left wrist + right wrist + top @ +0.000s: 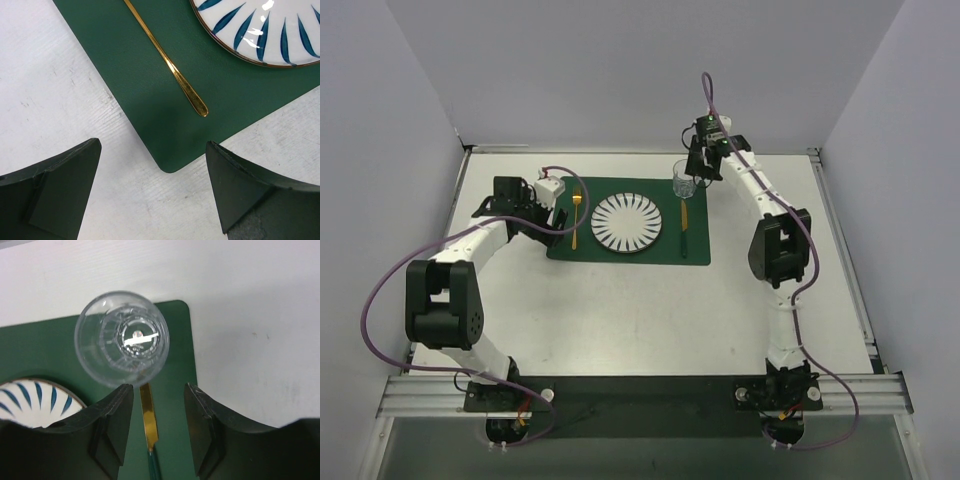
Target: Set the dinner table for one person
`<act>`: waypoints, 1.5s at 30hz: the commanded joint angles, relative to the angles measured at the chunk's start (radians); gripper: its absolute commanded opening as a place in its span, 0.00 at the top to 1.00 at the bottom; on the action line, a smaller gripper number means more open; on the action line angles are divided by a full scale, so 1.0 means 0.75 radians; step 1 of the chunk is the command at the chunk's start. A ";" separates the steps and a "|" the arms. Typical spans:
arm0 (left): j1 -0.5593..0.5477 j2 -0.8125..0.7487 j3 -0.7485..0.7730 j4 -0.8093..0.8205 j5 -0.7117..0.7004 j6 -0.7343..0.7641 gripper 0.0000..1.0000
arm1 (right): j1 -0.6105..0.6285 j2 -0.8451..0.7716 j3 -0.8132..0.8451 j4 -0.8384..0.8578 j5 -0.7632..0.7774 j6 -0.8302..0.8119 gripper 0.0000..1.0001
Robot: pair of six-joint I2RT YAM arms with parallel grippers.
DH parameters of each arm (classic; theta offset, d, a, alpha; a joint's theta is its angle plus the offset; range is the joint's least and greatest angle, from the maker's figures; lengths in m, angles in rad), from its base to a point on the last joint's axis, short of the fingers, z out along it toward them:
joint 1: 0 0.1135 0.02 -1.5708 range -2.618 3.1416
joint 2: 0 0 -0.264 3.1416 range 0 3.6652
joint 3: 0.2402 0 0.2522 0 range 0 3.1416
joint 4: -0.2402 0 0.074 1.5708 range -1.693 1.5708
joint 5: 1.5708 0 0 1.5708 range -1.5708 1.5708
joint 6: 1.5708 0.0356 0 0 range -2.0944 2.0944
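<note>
The white dinner table (620, 320) carries a dark green placemat (665, 250). On the mat lie a blue-striped white plate (627, 222), a gold fork (576, 215) to its left and a gold-bladed, green-handled knife (684, 228) to its right. A clear glass (684, 178) stands upright at the mat's far right corner. My right gripper (700, 168) is open and empty, its jaws just short of the glass (121, 337) and straddling the knife blade (148, 415) from above. My left gripper (552, 215) is open and empty above the mat's left edge, near the fork handle (175, 75).
Metal rails (840, 260) line the table's edges, and grey walls close in on three sides. The left wrist view shows a rounded corner of the mat (170, 165) and the plate's rim (240, 50). The right wrist view shows part of the plate (35, 400).
</note>
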State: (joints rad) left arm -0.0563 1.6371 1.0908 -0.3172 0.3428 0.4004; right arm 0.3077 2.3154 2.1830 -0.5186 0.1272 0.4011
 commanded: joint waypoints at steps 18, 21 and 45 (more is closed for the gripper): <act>-0.195 0.298 0.243 -0.017 -0.164 -0.018 0.22 | 0.164 -0.606 -0.970 0.127 -0.129 0.036 0.55; -0.213 0.353 0.292 0.008 -0.252 -0.027 0.28 | 0.165 -0.631 -1.017 0.149 -0.133 0.044 0.55; -0.260 0.411 0.280 -0.009 -0.447 0.061 0.33 | 0.150 -0.698 -1.123 0.209 -0.127 0.042 0.55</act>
State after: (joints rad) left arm -0.2558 1.9675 1.3148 -0.3328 0.0605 0.4122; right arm 0.4252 1.8488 1.3495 -0.3561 0.0330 0.4198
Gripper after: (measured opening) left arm 0.673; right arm 0.452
